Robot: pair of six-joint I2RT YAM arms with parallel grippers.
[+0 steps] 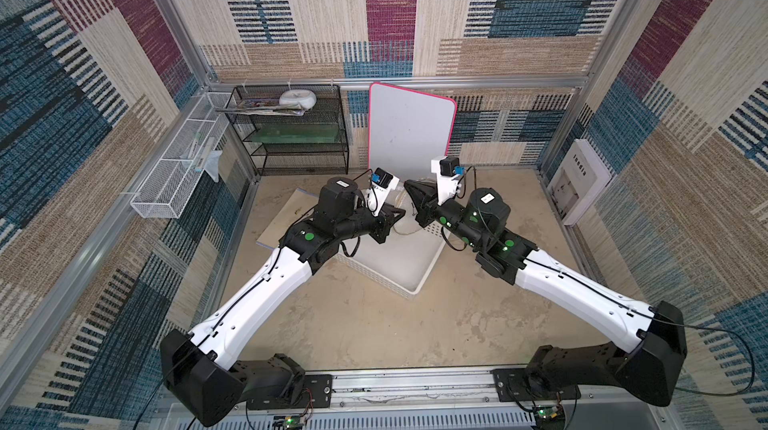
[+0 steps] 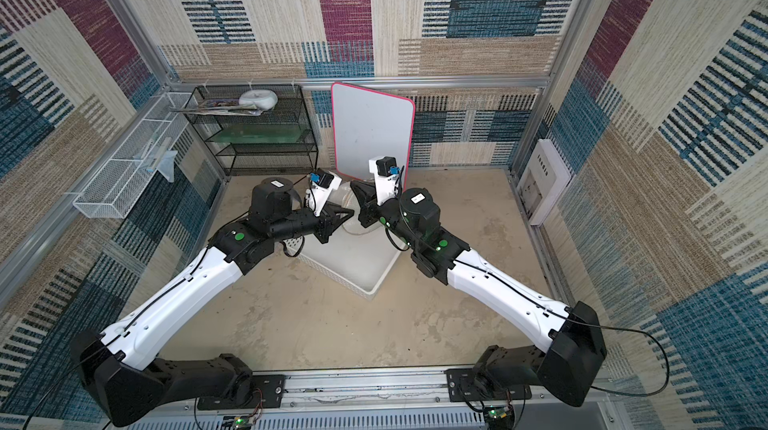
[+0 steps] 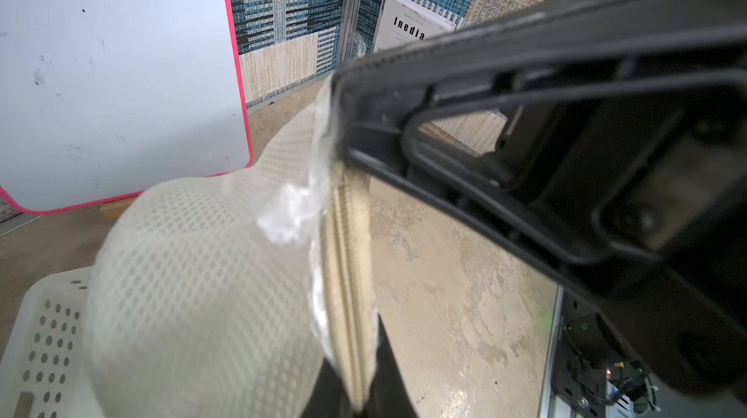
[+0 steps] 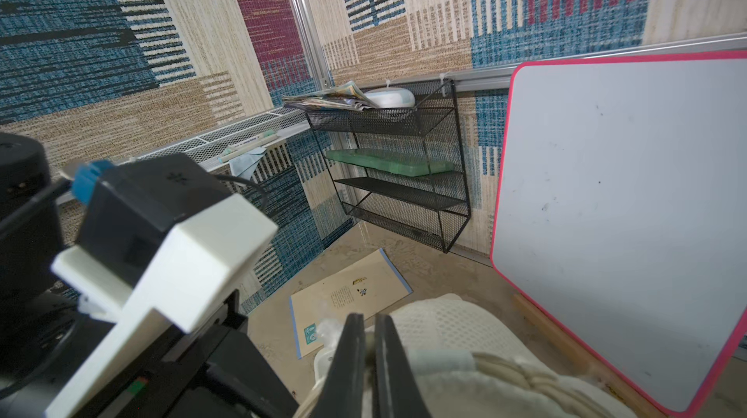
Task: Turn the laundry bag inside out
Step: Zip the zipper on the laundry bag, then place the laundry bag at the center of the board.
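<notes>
Top views: laundry bag (image 1: 403,222), stained beige tabletop (image 1: 374,324), patchwork walls (image 1: 291,12).

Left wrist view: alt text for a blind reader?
Both hands pinch the zipper edge of a mesh laundry bag, the right hand nearest the camera, the left hand farther along. Also visible: a white basket and pink-rimmed whiteboard.

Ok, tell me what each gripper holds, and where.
Both hold the laundry bag: left gripper pinches its zipper edge, right gripper its bunched edge.
</notes>
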